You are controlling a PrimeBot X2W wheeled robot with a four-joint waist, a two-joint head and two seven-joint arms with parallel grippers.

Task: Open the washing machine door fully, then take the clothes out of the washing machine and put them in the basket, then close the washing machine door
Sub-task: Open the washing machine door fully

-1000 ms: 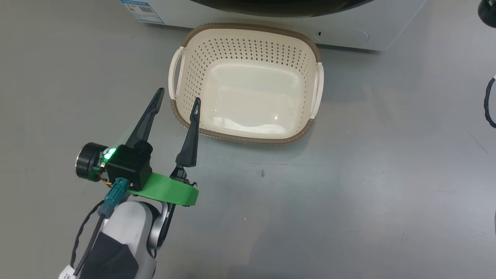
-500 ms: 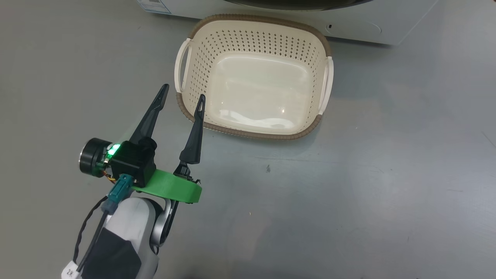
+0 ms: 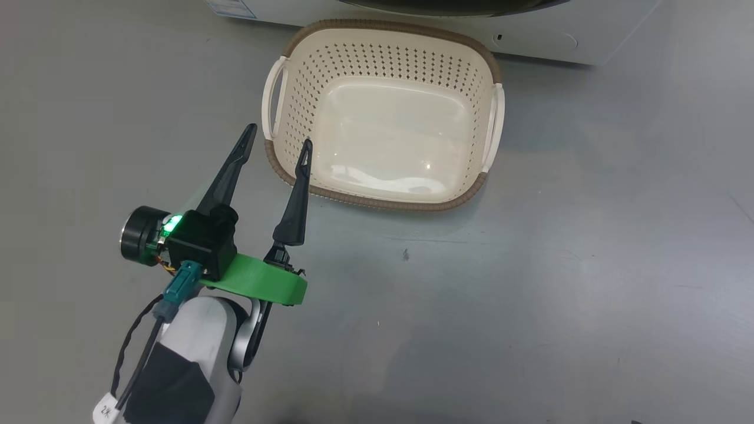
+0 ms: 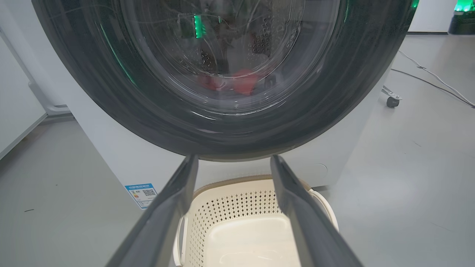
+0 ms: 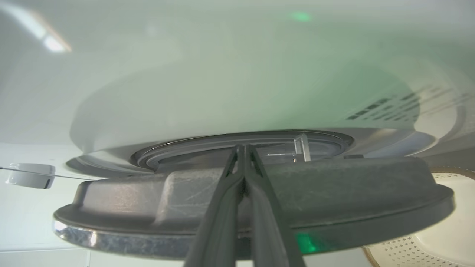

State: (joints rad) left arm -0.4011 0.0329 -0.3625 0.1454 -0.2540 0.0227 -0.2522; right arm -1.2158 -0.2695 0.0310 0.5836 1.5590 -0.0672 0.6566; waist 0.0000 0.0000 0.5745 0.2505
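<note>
The left gripper (image 3: pixel 280 134) holds its 2 long dark fingers spread wide with nothing between them. In the head view its tips sit over the near left corner of the basket (image 3: pixel 377 203); whether they touch the rim cannot be told. In the left wrist view the same fingers (image 4: pixel 174 207) frame the basket's perforated far wall (image 4: pixel 237 200), which stands just in front of the washing machine (image 4: pixel 122 155). The right gripper (image 5: pixel 243 148) has its 2 fingers pressed tight together, gripping nothing, and they lie across the dark edge of the washing machine door (image 5: pixel 334 193); contact cannot be judged. Beyond that edge a grey ring (image 5: pixel 207 148) of the opening shows. From the left wrist, the door's glossy black rim (image 4: pixel 222 122) looms above the basket, and the clothes (image 4: pixel 245 81) appear red through the glass, inside the drum. A blue label (image 4: pixel 141 193) marks the machine's lower left front, on a grey floor (image 3: pixel 530 265).
</note>
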